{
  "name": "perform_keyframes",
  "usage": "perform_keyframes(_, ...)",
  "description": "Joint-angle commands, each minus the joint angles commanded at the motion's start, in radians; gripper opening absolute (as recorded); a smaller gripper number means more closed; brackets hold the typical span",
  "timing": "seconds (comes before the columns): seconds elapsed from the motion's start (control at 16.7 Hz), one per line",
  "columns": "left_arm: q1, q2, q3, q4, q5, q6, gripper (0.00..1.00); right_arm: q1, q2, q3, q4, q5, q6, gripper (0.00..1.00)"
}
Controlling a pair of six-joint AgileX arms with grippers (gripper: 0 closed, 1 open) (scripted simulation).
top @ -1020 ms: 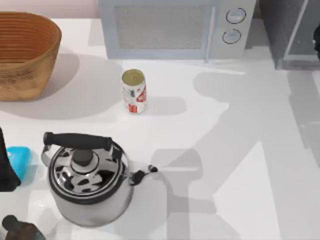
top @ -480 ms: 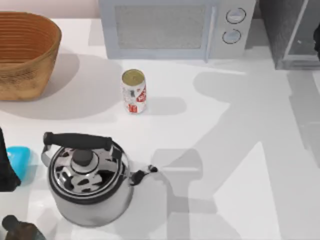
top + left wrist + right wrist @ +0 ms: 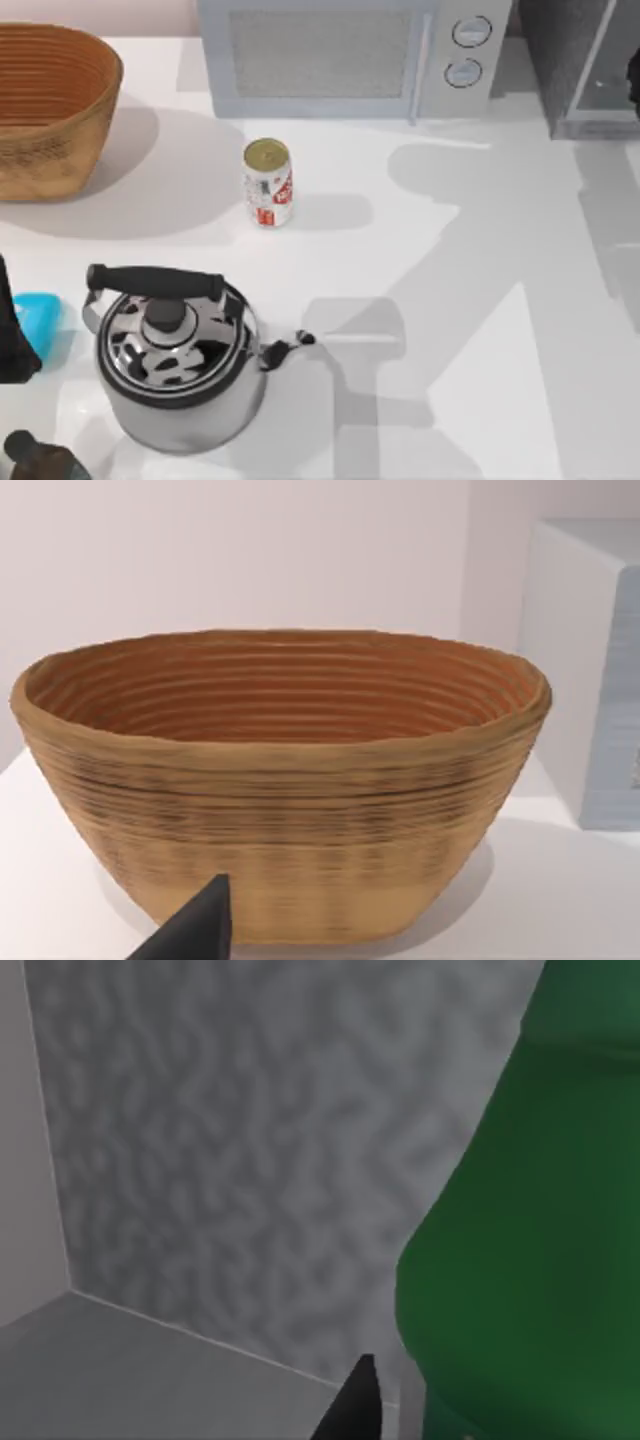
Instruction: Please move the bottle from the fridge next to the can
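The can (image 3: 268, 184) bears red markings, but nothing readable.

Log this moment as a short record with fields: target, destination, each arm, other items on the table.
target: green bottle, close in front of the right wrist camera, inside the grey-walled fridge
destination: can, upright in front of the microwave
right arm: reaching into the fridge at the table's far right; one pincer finger beside the bottle
left arm: at the table's left edge, facing the basket
other items: kettle
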Motion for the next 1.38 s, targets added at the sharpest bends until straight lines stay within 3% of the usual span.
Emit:
perform_keyframes(0.96, 0.0, 0.0, 0.0, 0.0, 0.0, 0.0, 1.0, 0.004, -0.103, 0.028, -0.135, -0.001, 0.006, 0.0)
perform_keyframes(1.38, 0.0, 0.0, 0.0, 0.0, 0.0, 0.0, 1.0, 0.008, -0.235, -0.206, -0.042, 0.002, 0.008, 0.0)
